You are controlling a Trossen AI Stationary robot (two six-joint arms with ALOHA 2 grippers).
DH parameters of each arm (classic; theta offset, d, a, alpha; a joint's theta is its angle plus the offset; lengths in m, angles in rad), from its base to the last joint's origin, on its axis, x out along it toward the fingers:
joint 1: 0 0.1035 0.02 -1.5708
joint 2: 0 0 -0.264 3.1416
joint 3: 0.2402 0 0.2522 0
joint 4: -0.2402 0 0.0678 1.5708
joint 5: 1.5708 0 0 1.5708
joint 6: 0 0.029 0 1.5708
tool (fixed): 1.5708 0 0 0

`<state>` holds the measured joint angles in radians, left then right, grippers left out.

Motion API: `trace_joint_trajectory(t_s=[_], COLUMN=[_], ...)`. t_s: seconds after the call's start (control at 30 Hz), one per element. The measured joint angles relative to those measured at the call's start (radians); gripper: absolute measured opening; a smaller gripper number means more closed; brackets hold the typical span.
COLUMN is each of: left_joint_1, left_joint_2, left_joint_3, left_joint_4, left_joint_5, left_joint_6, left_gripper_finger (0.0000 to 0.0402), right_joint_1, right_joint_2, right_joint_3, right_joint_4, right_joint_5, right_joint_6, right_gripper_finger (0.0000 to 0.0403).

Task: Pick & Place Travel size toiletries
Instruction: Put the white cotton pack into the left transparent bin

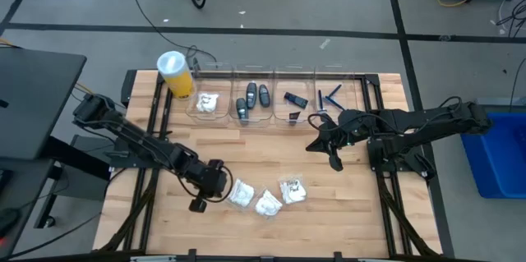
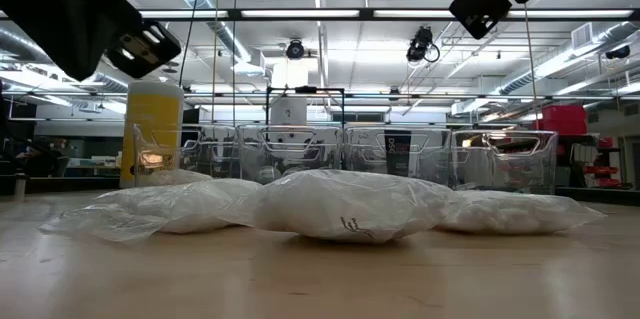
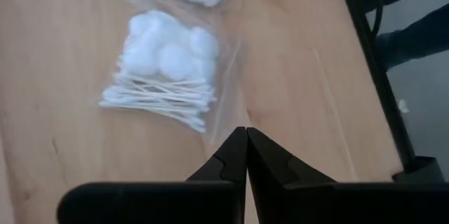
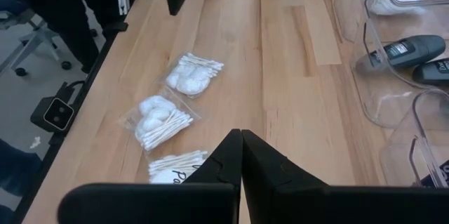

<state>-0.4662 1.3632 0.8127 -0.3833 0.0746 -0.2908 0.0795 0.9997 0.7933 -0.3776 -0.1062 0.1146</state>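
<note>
Three clear packets of cotton swabs and white pads lie flat on the wooden table near its front: one (image 1: 241, 194), one (image 1: 267, 204), one (image 1: 292, 190). My left gripper (image 1: 223, 185) is shut and touches nothing. It slants down just left of the nearest packet (image 3: 165, 69), which lies close ahead of its fingertips (image 3: 245, 136). My right gripper (image 1: 312, 144) hangs shut and holds nothing above mid-table, behind the packets (image 4: 160, 120). At the far side stand clear bins (image 1: 271, 73) holding a white packet (image 1: 205, 103), dark grey pieces (image 1: 253, 99) and blue razors (image 1: 330, 96).
A tall yellow cylinder with a white lid (image 1: 175, 74) stands at the far left beside the bins. The near table edge with its dark rail (image 3: 382, 76) runs close to the left gripper. Bare wood lies between the bins and the packets (image 2: 350, 204).
</note>
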Motion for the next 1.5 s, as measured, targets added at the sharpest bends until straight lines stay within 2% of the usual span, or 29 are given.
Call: trace_joint_trajectory(t_s=[0.17, 0.23, 0.5, 0.7, 0.87, 1.07, 1.3, 1.5], left_joint_1=[-0.017, -0.009, 0.032, -0.006, -0.014, -0.019, -0.052, -0.078], left_joint_2=[0.0, 0.0, -0.001, 0.085, 0.149, 0.164, 0.163, 0.166], left_joint_3=[0.0, 0.0, 0.0, 0.001, 0.003, 0.003, 0.003, 0.003], left_joint_4=[-0.002, 0.004, 0.049, 0.117, 0.111, 0.109, 0.097, 0.098], left_joint_5=[-0.136, -0.16, -0.081, -0.066, -0.06, -0.077, -0.061, -0.07], left_joint_6=[0.021, 0.021, 0.092, 0.116, 0.091, 0.089, -0.059, -0.206], left_gripper_finger=[0.0023, 0.0023, 0.0031, 0.0054, 0.009, 0.0155, 0.0227, 0.0244], right_joint_1=[0.0, 0.0, 0.0, 0.0, 0.0, 0.0, 0.0, 0.0], right_joint_2=[0.0, 0.0, 0.0, 0.0, 0.001, 0.001, 0.001, 0.001], right_joint_3=[0.0, 0.0, 0.0, 0.0, 0.0, 0.0, 0.0, 0.0], right_joint_4=[0.0, 0.0, 0.0, -0.004, -0.007, -0.008, -0.008, -0.008], right_joint_5=[0.0, 0.0, 0.0, 0.0, 0.0, 0.0, 0.0, 0.0], right_joint_6=[-0.022, -0.026, -0.026, -0.026, -0.026, -0.026, -0.027, -0.027], right_gripper_finger=[0.0008, 0.0009, 0.0009, 0.0008, 0.0009, 0.0009, 0.0008, 0.0008])
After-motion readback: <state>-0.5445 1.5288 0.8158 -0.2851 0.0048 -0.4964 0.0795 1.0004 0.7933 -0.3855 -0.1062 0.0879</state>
